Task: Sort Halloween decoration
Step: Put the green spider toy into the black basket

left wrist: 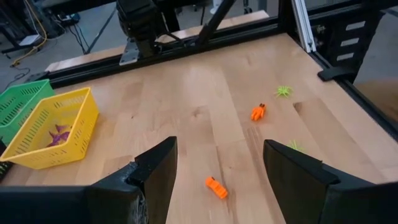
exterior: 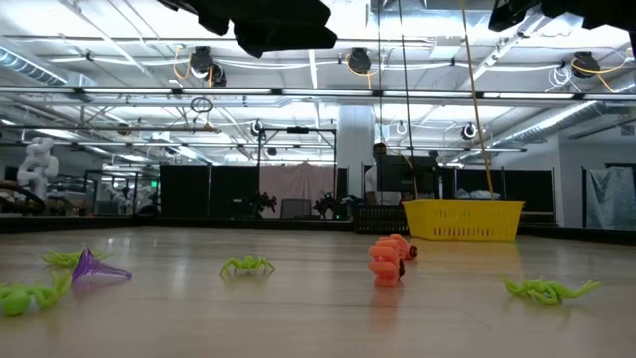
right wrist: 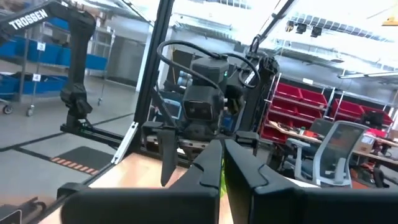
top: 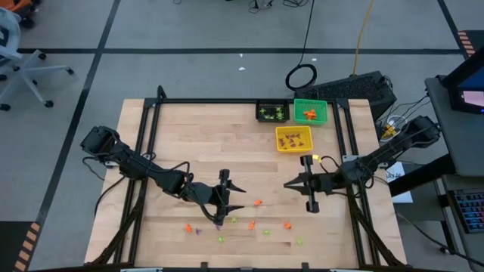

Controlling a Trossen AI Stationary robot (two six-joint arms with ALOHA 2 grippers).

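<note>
Small orange, purple and light-green trinkets lie scattered near the table's near edge [top: 252, 224]. In the low view an orange one [exterior: 386, 261], a purple one [exterior: 94, 267] and a green spider [exterior: 246, 266] rest on the wood. My left gripper [top: 238, 196] [left wrist: 217, 155] hovers open over the table. An orange trinket [left wrist: 216, 187] [top: 258, 202] lies on the wood between and just ahead of its fingers, untouched. My right gripper [top: 289, 183] [right wrist: 221, 168] is raised, points toward the table's left, and is shut on a light-green sliver. My right gripper pinches a light-green trinket [right wrist: 221, 176] between its two fingers. Only a thin strip shows in the narrow gap, so I cannot tell which part is held. The fingers lie about level, pointing toward the table's left, and the trinket is lifted clear of the table.
Three square bins stand at the far right of the table: black [top: 272, 112], green [top: 310, 112] and yellow [top: 293, 139] [left wrist: 53, 127], the yellow one holding purple pieces. Another orange trinket [left wrist: 259, 112] and a green spider [left wrist: 284, 91] lie beyond the left gripper. Black frame rails run along the table's sides.
</note>
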